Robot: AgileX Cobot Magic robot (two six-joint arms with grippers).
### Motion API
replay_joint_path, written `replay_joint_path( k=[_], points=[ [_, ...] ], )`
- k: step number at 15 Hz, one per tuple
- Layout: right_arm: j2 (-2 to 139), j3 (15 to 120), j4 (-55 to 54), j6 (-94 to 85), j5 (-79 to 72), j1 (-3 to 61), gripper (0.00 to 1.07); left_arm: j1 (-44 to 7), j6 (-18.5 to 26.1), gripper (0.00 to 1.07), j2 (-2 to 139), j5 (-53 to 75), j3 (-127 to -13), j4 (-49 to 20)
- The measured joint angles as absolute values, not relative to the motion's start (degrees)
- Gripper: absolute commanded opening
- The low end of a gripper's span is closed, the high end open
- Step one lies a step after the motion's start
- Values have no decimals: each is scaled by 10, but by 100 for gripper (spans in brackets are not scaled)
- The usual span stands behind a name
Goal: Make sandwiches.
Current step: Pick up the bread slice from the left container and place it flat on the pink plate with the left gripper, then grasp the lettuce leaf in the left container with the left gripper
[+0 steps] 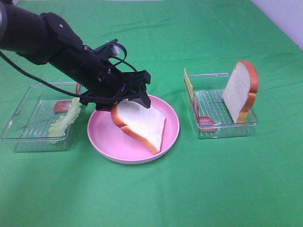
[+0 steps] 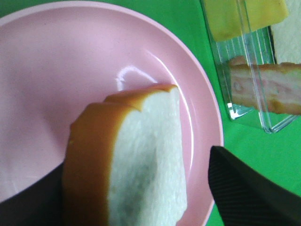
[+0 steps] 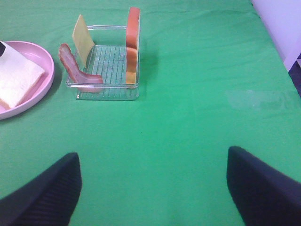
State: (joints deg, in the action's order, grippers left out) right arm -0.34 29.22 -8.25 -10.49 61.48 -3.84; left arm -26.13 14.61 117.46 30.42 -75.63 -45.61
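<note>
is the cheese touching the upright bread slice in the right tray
Apart. The right wrist view shows the cheese at one end of the tray and the bread slice at the other, bare grid between.

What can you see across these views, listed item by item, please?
plate: one, pink, centre of the cloth
flat bread slice: one, white with orange-brown crust, tilted on the plate
left tray: one, clear, left of the plate
lettuce: one, pale green, in the left tray
left bacon: one, reddish, in the left tray
right tray: one, clear, right of the plate
cheese: one, yellow, upright in the right tray
right bacon: one, reddish-pink, in the right tray
standing bread slice: one, white, upright in the right tray
cloth: one, green
left gripper: black, open, over the flat bread slice
right gripper: black, open, over bare cloth
</note>
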Motion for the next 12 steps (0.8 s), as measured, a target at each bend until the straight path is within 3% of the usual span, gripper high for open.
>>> replay_joint_path(
  k=[3, 7, 11, 12],
  points=[
    [-3, 292, -83, -105, 615, -38, 79, -261, 164, 71, 1138, 285, -756, -394],
    [-3, 292, -83, -105, 615, -38, 79, -261, 140, 71, 1081, 248, -756, -336],
    [-3, 292, -83, -105, 615, -38, 79, -261, 44, 71, 1063, 284, -781, -250],
    [-3, 292, -83, -105, 615, -38, 79, -261, 0, 71, 1063, 311, -796, -195]
  ],
)
